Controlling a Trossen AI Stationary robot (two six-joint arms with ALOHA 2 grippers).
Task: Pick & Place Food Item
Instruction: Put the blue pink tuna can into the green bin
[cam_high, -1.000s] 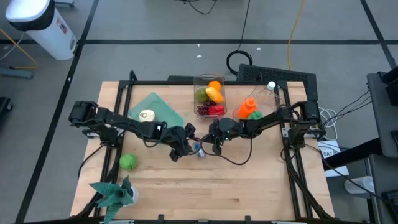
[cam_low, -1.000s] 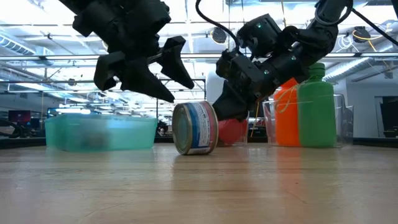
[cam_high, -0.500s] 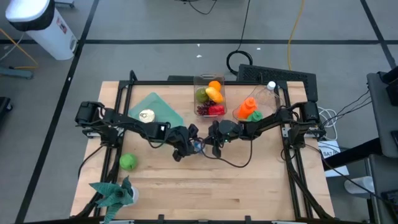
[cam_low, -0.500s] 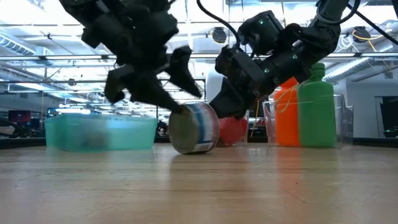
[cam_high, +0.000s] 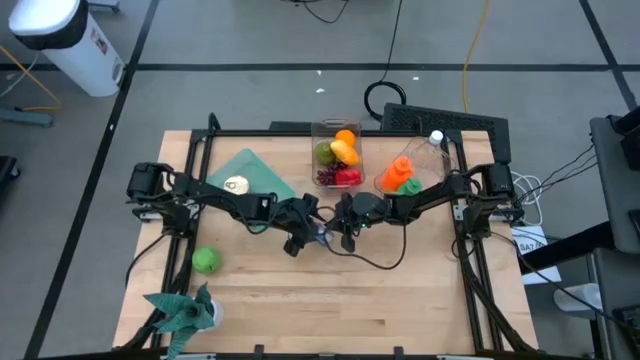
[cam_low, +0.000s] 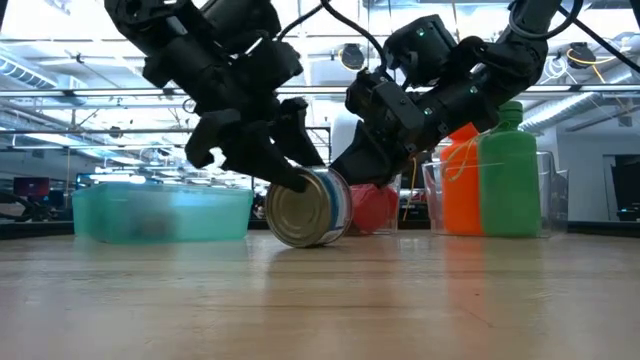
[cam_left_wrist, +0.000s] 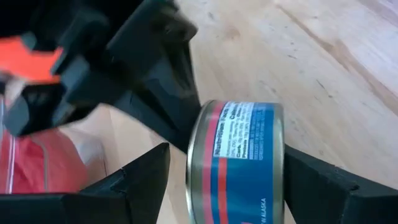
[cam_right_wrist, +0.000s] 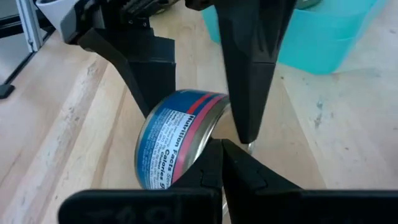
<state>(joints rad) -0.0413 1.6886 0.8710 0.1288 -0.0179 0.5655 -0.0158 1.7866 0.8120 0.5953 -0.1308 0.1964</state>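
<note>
A tin can (cam_low: 305, 207) with a blue and red label lies on its curved side on the table's middle, also seen as the can (cam_high: 318, 237). My left gripper (cam_left_wrist: 227, 180) is open and low over it, one finger at each flat end. In the low view the left gripper (cam_low: 285, 175) comes down from the left. My right gripper (cam_right_wrist: 219, 155) is shut, its tips right beside the can's shiny end. That right gripper (cam_low: 345, 170) slants down from the right behind the can. My left gripper straddles the can from above, slanting down from the table's left. One finger (cam_left_wrist: 311, 183) lies against the can's hidden end (cam_left_wrist: 278, 155); the other finger (cam_left_wrist: 140, 177) stands a small gap off the shiny end. The can rests on the table. My right gripper's shut tips sit at the shiny end's rim (cam_right_wrist: 208, 140); I cannot tell whether they touch.
A teal tub (cam_high: 250, 175) holding a small round tin stands at the left rear. A clear box of fruit (cam_high: 338, 155) and a clear box with orange and green bottles (cam_high: 400, 175) stand behind the grippers. A green ball (cam_high: 205, 260) and a green plant in a white pot lie at the near left.
My left gripper has moved down and toward the table's right, bringing its open fingers over the can's two ends. The can has turned about on the table, its round end now facing more toward the near edge, and has shifted slightly left.
</note>
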